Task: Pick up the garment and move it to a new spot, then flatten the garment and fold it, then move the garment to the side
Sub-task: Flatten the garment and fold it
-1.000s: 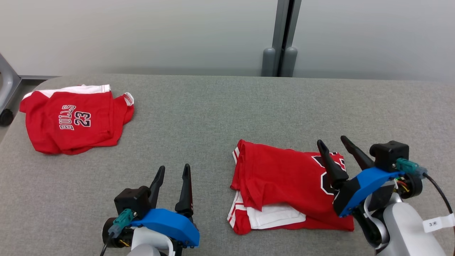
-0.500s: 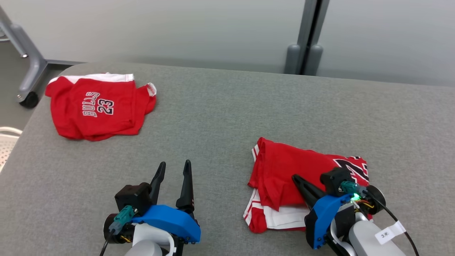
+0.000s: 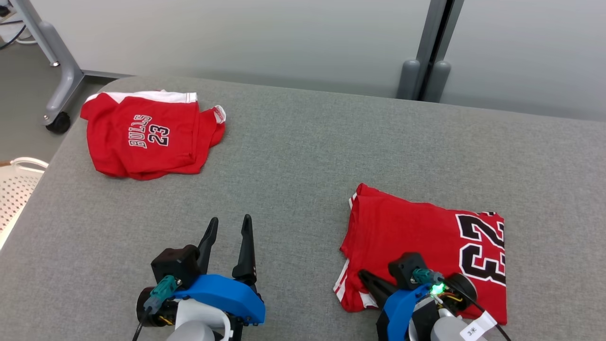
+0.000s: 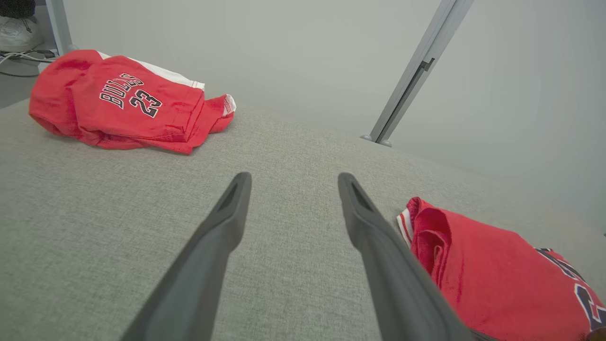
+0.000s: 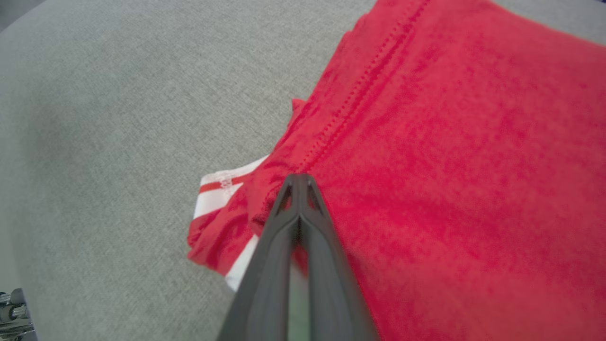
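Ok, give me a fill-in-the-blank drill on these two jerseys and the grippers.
1. The far jersey reads BULLS and the number ___.
2. The left gripper hovers over the grey table with its fingers ___.
3. The right gripper is ___, its tips at the edge of the near jersey.

Missing words: 23; open; shut.
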Robot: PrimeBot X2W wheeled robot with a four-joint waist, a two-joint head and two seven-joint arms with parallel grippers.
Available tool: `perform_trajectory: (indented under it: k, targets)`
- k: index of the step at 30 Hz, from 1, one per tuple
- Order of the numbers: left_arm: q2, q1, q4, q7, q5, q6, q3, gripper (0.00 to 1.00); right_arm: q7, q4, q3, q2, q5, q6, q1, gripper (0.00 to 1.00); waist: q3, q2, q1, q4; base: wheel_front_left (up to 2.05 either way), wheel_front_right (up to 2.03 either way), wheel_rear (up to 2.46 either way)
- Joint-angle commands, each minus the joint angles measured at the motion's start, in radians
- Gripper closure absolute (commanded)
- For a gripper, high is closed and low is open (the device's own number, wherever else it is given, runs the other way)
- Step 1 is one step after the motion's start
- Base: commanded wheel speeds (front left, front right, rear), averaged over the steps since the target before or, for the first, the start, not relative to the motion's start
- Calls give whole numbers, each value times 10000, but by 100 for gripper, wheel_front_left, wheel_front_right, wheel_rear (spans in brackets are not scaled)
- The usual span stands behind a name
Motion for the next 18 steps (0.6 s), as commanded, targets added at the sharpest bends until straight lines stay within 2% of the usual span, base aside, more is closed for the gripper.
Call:
perform_trajectory:
  k: [1,5,6,8,9,10,14,18]
  targets:
    - [29,93,9,-22,-9,-3,-33,0,-100,169,151,52,85,3,-151,100,-43,-2,0,-59,0,0,0]
    - [61,133,17,5,-8,6,-74,0,-693,319,377,178,378,2,-341,100,-173,-2,0,-235,0,0,0]
    - [83,148,11,12,2,11,-87,0,-871,319,382,182,412,2,-413,74,-219,-2,0,-292,0,0,0]
    - [131,154,14,18,50,5,-111,0,-1246,242,394,193,527,2,-491,51,-332,-2,0,-417,0,0,0]
    - [151,163,23,15,51,13,-105,0,-1403,207,383,181,547,2,-506,23,-398,-2,0,-493,0,0,0]
    - [166,165,27,25,56,9,-122,0,-1586,160,332,153,579,2,-524,0,-457,-2,0,-557,0,0,0]
    - [198,112,34,-19,98,-44,-127,0,-2110,-81,-321,31,493,2,-509,0,-739,-2,0,-854,0,0,0]
    - [177,-74,128,-83,151,-116,-123,0,-2362,-465,-1495,-32,101,2,-205,0,-976,-2,0,-1158,0,0,0]
